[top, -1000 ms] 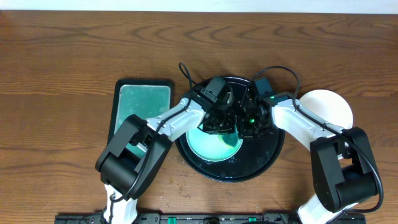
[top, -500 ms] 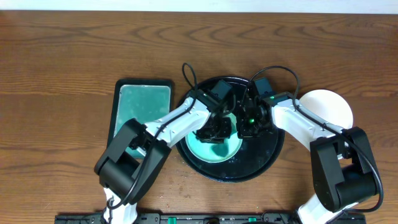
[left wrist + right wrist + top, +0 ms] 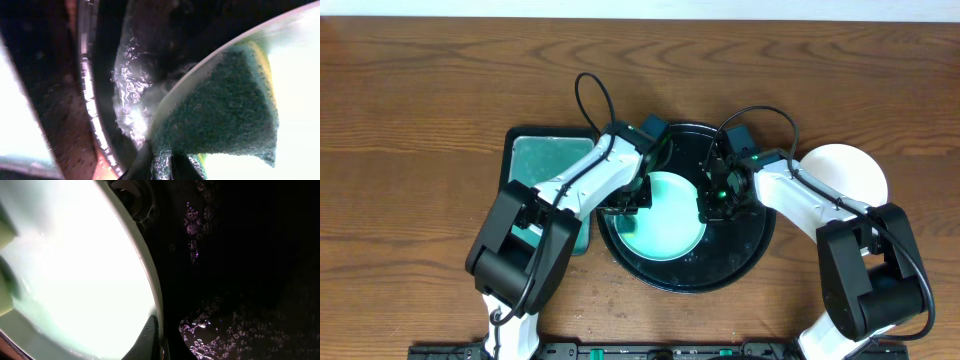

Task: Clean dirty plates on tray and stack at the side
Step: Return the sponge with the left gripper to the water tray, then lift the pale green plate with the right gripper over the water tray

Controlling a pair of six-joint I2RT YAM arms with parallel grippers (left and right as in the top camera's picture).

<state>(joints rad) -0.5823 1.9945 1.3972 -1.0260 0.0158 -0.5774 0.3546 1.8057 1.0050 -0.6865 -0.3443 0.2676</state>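
Mint plate (image 3: 665, 225) lies in the black tray (image 3: 740, 258); our left gripper (image 3: 632, 200) clenches a green sponge (image 3: 220, 105) on its left edge, the right gripper (image 3: 713, 203) seems to pinch its right rim. 1 white plate (image 3: 848, 172) already sits beside the tray, so we judge the task partly done.

The pincer (image 3: 162, 164) grips a green sponge (image 3: 225, 105) against the pale plate (image 3: 300, 90), inside the wet black tray (image 3: 131, 85).
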